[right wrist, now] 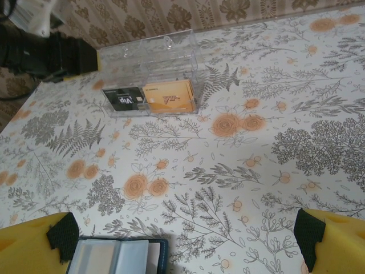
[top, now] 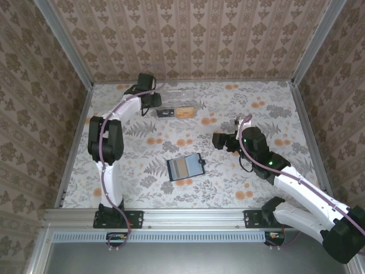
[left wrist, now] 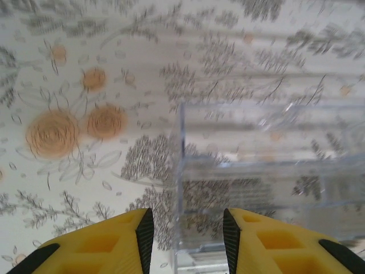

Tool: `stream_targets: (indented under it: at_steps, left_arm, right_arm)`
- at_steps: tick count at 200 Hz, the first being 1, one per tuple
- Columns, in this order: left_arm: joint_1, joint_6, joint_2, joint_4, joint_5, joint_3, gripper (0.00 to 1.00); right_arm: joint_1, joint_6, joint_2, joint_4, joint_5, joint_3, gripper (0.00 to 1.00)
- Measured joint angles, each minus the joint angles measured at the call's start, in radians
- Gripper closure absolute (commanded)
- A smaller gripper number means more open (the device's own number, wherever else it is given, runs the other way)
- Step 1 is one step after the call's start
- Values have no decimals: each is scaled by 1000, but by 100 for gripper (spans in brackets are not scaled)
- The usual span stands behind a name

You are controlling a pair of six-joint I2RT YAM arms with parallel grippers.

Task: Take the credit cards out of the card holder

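Observation:
The card holder (top: 185, 167) lies spread open mid-table, dark navy with a pale inside; its edge shows at the bottom left of the right wrist view (right wrist: 117, 257). Two credit cards lie in a clear plastic box (top: 177, 108): a black one (right wrist: 124, 100) and an orange one (right wrist: 169, 96). My left gripper (top: 153, 103) hovers at the box's left end, and its yellow fingers stand apart (left wrist: 187, 228) over the box's corner wall (left wrist: 182, 171), holding nothing. To the right of the holder and apart from it, my right gripper (top: 218, 140) is wide open (right wrist: 186, 233) and empty.
The floral table (top: 256, 184) is fenced by metal rails and patterned walls on three sides. The left arm's dark wrist (right wrist: 45, 51) sits just left of the box. Bare cloth lies between the holder and the box.

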Motion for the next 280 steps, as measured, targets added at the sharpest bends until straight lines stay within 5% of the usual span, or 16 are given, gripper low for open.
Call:
stream_targets:
  at_steps: [260, 280]
  left_arm:
    - [23, 41, 195, -100, 4, 279, 68]
    - [23, 43, 201, -102, 9, 283, 75]
  right_arm:
    - [0, 3, 36, 11, 0, 0, 0]
    - [0, 4, 36, 15, 0, -1, 0]
